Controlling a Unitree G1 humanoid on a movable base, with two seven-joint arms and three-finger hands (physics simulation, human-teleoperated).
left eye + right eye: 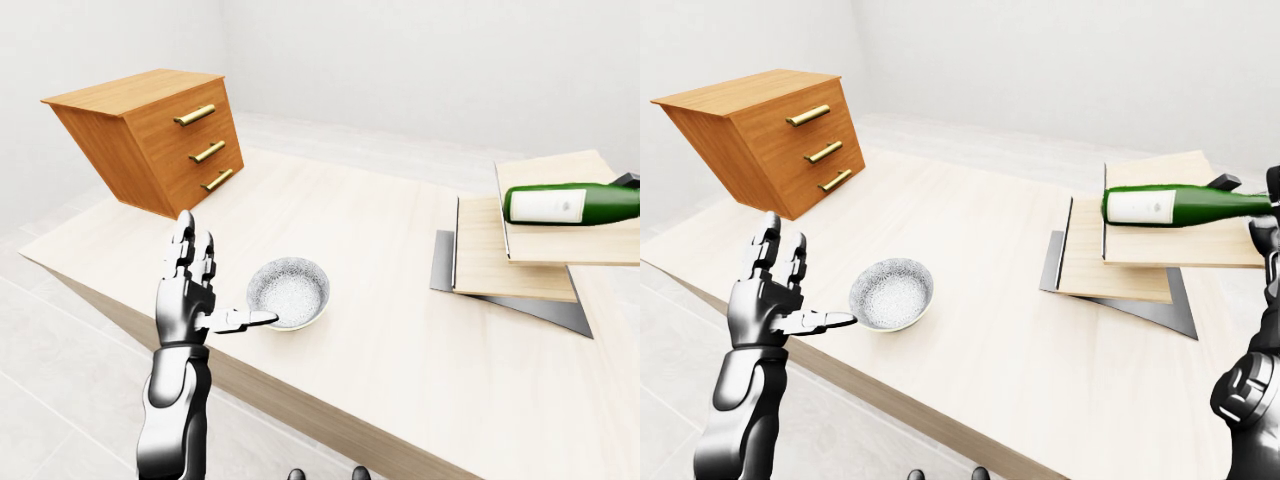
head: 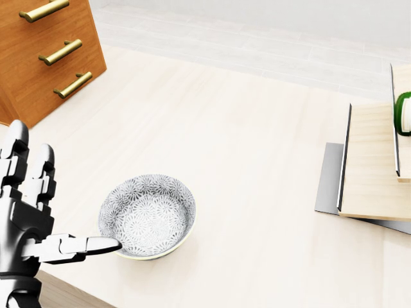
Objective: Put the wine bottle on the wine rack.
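Note:
The green wine bottle (image 1: pixel 1180 205) with a white label lies on its side just over the top shelf of the wooden wine rack (image 1: pixel 1120 268), at the right of the right-eye view. Its neck points right into my right hand (image 1: pixel 1262 205), whose fingers close round the neck at the picture's edge. In the head view only the bottle's base (image 2: pixel 403 113) shows at the right edge. My left hand (image 1: pixel 800 285) is held up open at the lower left, fingers spread and thumb pointing toward the bowl, holding nothing.
A grey patterned bowl (image 1: pixel 288 292) sits on the pale wooden table (image 1: pixel 380 230) just right of my left thumb. A wooden chest of three drawers (image 1: pixel 170 135) stands at the table's upper left. The rack stands on a grey metal base (image 1: pixel 520 305).

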